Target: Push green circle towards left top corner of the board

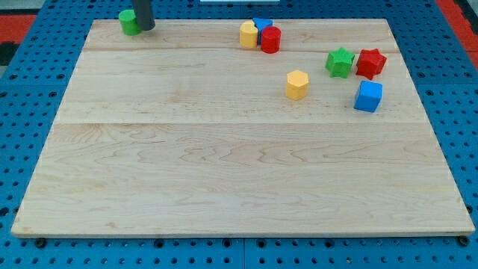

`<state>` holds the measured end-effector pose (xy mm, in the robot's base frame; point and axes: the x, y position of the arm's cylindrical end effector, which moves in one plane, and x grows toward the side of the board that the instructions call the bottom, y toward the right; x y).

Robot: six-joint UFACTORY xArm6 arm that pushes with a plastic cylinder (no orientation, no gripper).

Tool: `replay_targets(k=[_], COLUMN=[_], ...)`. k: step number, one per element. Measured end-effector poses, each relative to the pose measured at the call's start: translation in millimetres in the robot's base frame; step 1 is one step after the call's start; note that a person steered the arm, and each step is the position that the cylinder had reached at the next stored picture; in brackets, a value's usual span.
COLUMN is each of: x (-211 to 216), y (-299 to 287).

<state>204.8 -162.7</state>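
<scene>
The green circle [129, 22] stands near the board's top left corner, close to the top edge. My tip [145, 28] is right beside it, touching its right side. The dark rod rises out of the view's top above the tip.
A yellow block [248, 34], a blue block [262, 25] and a red cylinder [270, 39] cluster at the top middle. A yellow hexagon [297, 84] lies right of centre. A green star [340, 62], a red star [370, 63] and a blue cube [367, 97] sit at the right. The wooden board [224, 172] lies on a blue pegboard.
</scene>
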Motion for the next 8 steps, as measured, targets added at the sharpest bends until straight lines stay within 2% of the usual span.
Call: replay_targets(k=[1, 2, 3, 8], x=[-7, -11, -14, -13], y=[22, 10, -27, -37])
